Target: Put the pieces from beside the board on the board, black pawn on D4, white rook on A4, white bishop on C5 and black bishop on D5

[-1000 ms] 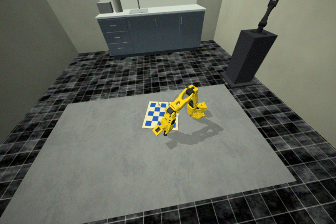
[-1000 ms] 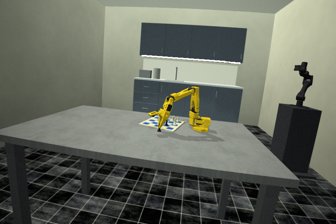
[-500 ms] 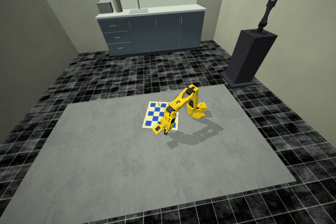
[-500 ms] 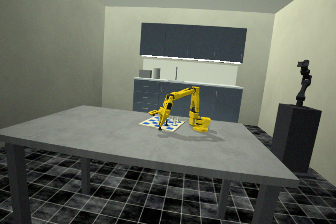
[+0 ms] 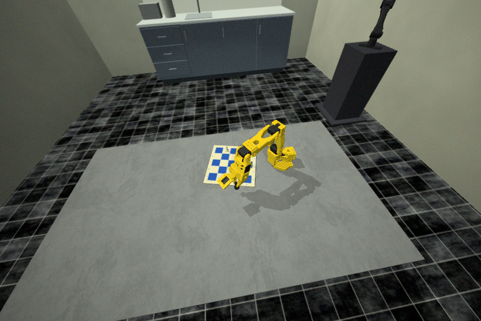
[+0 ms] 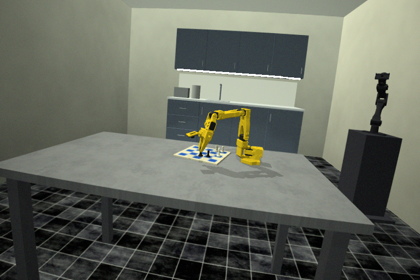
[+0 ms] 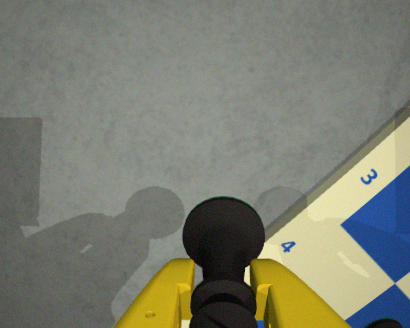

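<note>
My gripper (image 7: 222, 321) (image 5: 235, 184) (image 6: 200, 150) is shut on a black bishop (image 7: 221, 278) (image 6: 200, 154), gripping it at the upper part with its round base pointing down. It hangs low at the edge of the blue-and-cream chessboard (image 5: 212, 166) (image 6: 179, 154) (image 7: 322, 233), next to the printed 4. I cannot tell if its base touches the surface. A second black piece (image 6: 207, 153) stands upright on the board close beside it. Three white pieces (image 6: 219, 150) stand on the board's far side, towards the arm's base.
The arm's yellow base (image 5: 283, 157) (image 6: 251, 155) sits right of the board on the grey table (image 5: 155, 224) (image 6: 118, 164). A black pedestal with a camera arm (image 5: 359, 80) (image 6: 367, 168) stands off the table to the right.
</note>
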Controlling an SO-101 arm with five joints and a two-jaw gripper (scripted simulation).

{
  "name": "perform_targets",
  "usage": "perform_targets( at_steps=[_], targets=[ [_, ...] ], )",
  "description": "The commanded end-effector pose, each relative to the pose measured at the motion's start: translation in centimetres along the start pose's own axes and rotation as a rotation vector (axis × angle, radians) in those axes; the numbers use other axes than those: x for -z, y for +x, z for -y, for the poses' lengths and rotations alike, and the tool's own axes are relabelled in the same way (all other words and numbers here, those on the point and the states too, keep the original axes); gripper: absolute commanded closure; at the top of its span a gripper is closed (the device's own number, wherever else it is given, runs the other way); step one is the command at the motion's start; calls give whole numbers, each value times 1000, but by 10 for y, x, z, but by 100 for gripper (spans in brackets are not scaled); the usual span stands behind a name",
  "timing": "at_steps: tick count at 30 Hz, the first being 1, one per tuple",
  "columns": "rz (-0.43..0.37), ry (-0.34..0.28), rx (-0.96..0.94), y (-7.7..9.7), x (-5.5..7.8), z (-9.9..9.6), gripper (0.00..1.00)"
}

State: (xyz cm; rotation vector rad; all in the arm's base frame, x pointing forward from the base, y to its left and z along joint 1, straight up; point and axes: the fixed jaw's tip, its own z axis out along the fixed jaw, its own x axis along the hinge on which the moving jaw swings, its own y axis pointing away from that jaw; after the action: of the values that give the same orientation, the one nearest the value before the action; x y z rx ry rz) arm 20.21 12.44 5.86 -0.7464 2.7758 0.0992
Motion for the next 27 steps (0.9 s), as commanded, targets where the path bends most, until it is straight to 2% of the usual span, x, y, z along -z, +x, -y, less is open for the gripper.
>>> perform_targets(
  at_steps=[1, 18, 23, 27],
  targets=[
    [15, 1, 1, -4, 10, 2, 100],
    [15, 2, -1, -5, 17, 2, 100],
    [14, 6, -15, 2, 19, 6, 100],
    [11, 23, -72, 26, 25, 17, 100]
  ],
)
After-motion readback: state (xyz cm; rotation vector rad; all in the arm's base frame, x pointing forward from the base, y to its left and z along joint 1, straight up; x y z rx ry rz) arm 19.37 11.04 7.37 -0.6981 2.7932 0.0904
